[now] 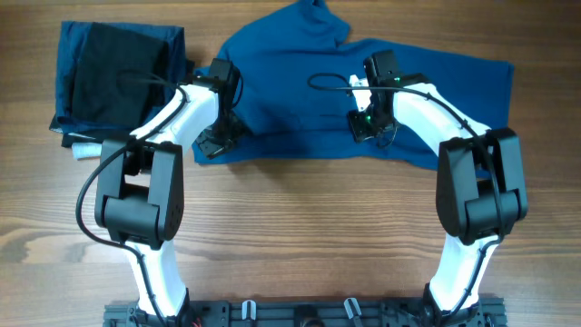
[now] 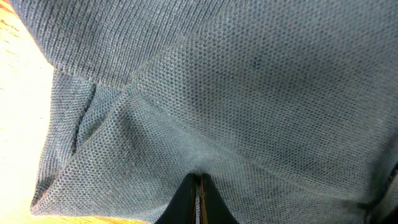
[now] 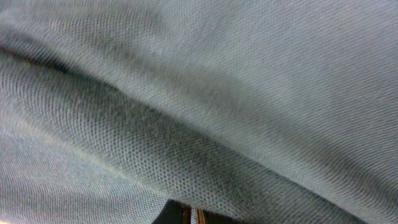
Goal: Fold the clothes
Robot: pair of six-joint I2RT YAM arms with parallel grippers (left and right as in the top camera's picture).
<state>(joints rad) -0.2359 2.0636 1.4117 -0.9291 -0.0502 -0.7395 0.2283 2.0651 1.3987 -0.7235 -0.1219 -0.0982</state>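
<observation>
Two arms are pinching a blue shirt (image 1: 300, 82) on the wooden table (image 1: 300, 227).
The shirt is lying spread at the table's far side, beside a folded dark pile (image 1: 113, 73). The left gripper (image 1: 216, 141) and right gripper (image 1: 368, 127) are each clamping its cloth.

Nothing to read from where I stand: no print, tag or number shows on the blue shirt (image 1: 290, 82), the folded dark clothes (image 1: 118, 73) or the wooden tabletop (image 1: 290, 236)
</observation>
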